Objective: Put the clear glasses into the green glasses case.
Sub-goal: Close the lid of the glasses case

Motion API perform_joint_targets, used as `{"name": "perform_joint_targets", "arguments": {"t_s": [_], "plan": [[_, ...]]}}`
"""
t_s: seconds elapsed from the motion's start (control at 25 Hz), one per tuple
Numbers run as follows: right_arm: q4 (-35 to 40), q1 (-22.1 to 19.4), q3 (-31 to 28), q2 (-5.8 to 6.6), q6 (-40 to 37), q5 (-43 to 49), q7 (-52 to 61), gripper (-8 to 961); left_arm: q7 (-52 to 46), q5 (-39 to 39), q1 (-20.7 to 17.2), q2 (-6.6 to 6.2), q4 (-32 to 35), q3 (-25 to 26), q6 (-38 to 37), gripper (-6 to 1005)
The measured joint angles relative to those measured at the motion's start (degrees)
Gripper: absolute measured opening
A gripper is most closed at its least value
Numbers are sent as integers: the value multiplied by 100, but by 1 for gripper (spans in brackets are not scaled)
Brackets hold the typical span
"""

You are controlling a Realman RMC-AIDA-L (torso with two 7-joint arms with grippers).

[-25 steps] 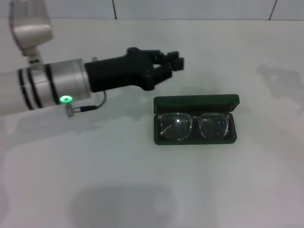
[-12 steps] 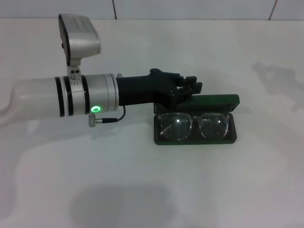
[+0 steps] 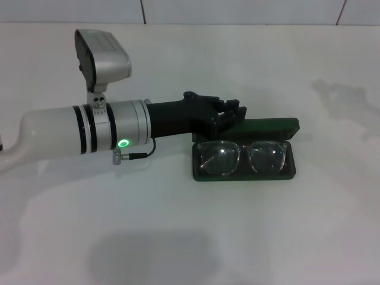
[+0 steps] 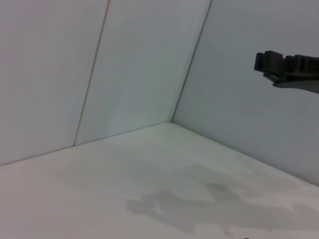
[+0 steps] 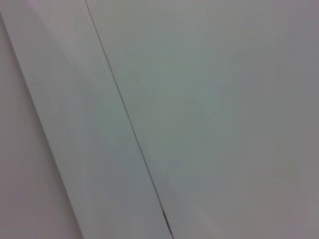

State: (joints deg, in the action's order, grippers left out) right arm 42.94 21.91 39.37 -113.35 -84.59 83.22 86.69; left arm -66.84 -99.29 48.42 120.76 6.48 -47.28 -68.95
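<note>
The green glasses case lies open on the white table right of centre, its lid standing up along the far side. The clear glasses rest inside it, lenses facing up. My left gripper reaches in from the left and sits just behind the lid's left end, at or very near its top edge, with its dark fingers together and nothing held. A dark fingertip shows in the left wrist view against the wall. The right gripper is out of view.
The white table stretches around the case, with a tiled wall at the back. The left arm's silver forearm spans the left half of the table. The right wrist view shows only pale panels.
My left arm has moved mainly down, bringing the gripper from higher up to the lid's left end. Case and glasses have not moved.
</note>
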Motion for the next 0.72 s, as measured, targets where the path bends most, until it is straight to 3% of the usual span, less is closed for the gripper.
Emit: {"name": "perform_joint_targets", "arguments": {"t_s": [0.72], "plan": [[-165,45,0,5,7,38,-3,84,49,-45,44,-1,-150,-50,-12,201]]}}
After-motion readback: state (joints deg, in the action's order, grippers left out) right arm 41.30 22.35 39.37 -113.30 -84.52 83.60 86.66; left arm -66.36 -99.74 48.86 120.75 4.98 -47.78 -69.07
